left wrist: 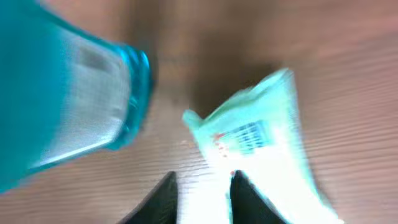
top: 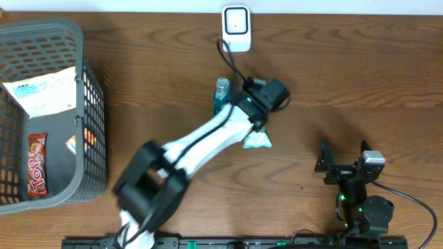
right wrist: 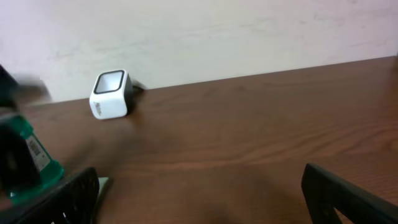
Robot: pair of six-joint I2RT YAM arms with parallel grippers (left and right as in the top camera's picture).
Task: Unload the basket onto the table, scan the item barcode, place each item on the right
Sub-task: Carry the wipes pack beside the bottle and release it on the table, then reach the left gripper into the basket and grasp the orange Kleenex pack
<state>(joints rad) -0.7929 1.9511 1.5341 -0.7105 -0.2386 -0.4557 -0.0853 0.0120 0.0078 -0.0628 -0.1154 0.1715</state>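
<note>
While right fingers (right wrist: 348, 193) gape, left fingers (left wrist: 245, 202) stand slightly apart by the pouch (left wrist: 261, 130).

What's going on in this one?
The left gripper is low over a white-and-teal packet lying on the table beside a teal bottle. The wrist view is blurred, but the gripper isn't holding the packet. The scanner sits at the far edge, and the packet is not at it. The right gripper sits open, off to the side. A basket holds other items.
</note>
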